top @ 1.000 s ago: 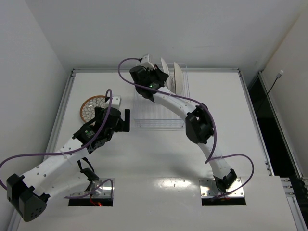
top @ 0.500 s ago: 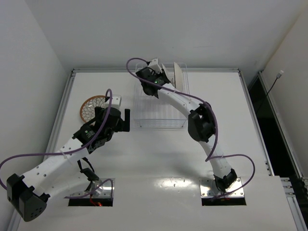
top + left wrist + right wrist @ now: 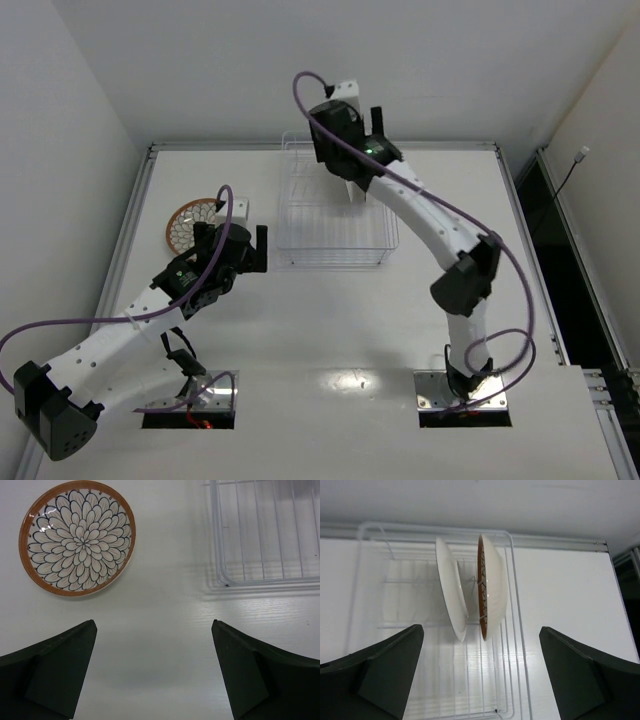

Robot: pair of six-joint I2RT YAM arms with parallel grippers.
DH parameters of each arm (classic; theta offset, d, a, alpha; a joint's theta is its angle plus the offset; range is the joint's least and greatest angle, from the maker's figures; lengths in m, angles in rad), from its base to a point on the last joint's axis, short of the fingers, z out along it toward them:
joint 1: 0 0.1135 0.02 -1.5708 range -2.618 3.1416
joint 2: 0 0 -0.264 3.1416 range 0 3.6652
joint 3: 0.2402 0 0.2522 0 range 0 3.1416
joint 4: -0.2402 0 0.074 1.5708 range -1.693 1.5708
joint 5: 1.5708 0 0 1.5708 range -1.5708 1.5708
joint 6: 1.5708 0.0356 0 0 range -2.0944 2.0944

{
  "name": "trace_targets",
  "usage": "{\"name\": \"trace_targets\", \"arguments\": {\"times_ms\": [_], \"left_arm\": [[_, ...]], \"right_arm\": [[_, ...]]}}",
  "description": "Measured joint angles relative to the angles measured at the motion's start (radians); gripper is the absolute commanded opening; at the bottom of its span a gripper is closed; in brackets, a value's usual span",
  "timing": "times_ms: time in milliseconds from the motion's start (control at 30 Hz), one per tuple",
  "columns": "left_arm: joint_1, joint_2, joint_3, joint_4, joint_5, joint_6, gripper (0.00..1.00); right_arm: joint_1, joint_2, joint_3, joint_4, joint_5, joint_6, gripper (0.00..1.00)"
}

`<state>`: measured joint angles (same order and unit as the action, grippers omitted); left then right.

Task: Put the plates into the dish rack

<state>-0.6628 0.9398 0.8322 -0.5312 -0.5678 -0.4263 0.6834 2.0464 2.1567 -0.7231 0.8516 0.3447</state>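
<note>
Two plates stand on edge in the dish rack (image 3: 517, 645): a plain cream-backed plate (image 3: 451, 590) and, beside it, a brown-rimmed plate (image 3: 493, 585). My right gripper (image 3: 481, 629) hovers open above and in front of them, touching neither. In the top view the right gripper (image 3: 360, 120) is raised over the dish rack (image 3: 310, 225), and the arm hides those plates. A third brown-rimmed plate (image 3: 77, 537) with a white petal pattern lies flat on the table, left of the rack corner (image 3: 225, 580). My left gripper (image 3: 153, 625) is open and empty near this plate (image 3: 188, 222).
The white table (image 3: 330, 330) ends in a metal rail (image 3: 400, 146) right behind the rack, with the wall beyond it. Purple cables (image 3: 300, 90) loop off both arms. The arm bases sit at the near edge.
My right gripper has opened, let go of the cream-backed plate in the rack, and risen up away from it. The left arm has barely moved.
</note>
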Motion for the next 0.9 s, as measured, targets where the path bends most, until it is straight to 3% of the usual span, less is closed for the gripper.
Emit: {"name": "trace_targets", "arguments": {"times_ms": [67, 100, 133, 167, 200, 400, 600, 900], "left_arm": [[0.000, 0.000, 0.000, -0.001, -0.011, -0.002, 1.00], [0.000, 0.000, 0.000, -0.003, -0.018, -0.003, 1.00], [0.000, 0.000, 0.000, -0.005, -0.024, -0.004, 1.00], [0.000, 0.001, 0.000, -0.008, -0.028, -0.005, 1.00], [0.000, 0.002, 0.000, -0.009, -0.034, -0.007, 1.00], [0.000, 0.019, 0.000, -0.023, -0.067, -0.022, 1.00], [0.000, 0.023, 0.000, -0.039, -0.090, -0.032, 1.00], [0.000, 0.028, 0.000, -0.047, -0.098, -0.032, 1.00]], "right_arm": [[-0.004, -0.109, -0.037, 0.029, -0.056, -0.012, 0.81], [-0.010, -0.171, -0.066, 0.050, -0.114, -0.025, 0.64], [-0.015, -0.214, -0.084, 0.068, -0.160, -0.041, 0.44], [-0.023, -0.247, -0.090, 0.083, -0.216, -0.057, 0.13], [-0.029, -0.261, -0.085, 0.100, -0.268, -0.066, 0.00], [-0.046, -0.058, 0.111, 0.113, -0.435, -0.087, 0.00], [-0.061, 0.190, 0.131, 0.077, -0.524, -0.072, 0.00], [-0.108, 0.243, 0.127, 0.083, -0.521, -0.024, 0.01]]}}
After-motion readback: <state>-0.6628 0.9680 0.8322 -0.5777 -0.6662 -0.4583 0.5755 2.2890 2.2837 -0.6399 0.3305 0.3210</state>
